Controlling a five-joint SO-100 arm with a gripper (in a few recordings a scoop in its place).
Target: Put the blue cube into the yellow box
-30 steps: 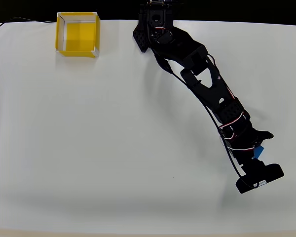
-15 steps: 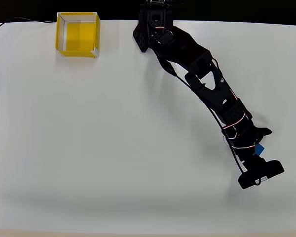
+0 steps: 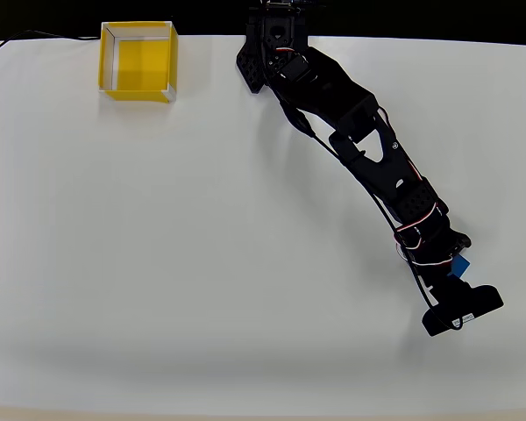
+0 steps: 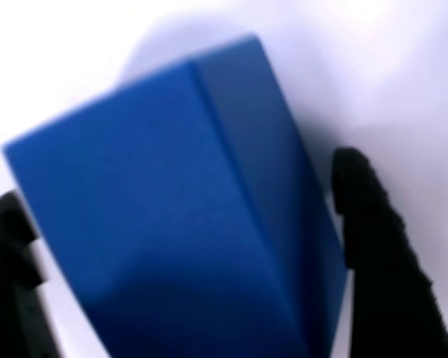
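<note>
Gripper (image 3: 451, 272) sits low at the arm's end in my overhead view, with a sliver of the blue cube (image 3: 460, 265) showing beside it. White table (image 3: 202, 246) lies bare all around; the yellow box (image 3: 138, 60) is far up-left near the table's back edge.

On the wrist view, the gripper (image 4: 187, 246) brackets the blue cube (image 4: 172, 224), a matte, tilted block; black fingers (image 4: 373, 246) flank both sides, though I can't tell whether they grip it.
</note>
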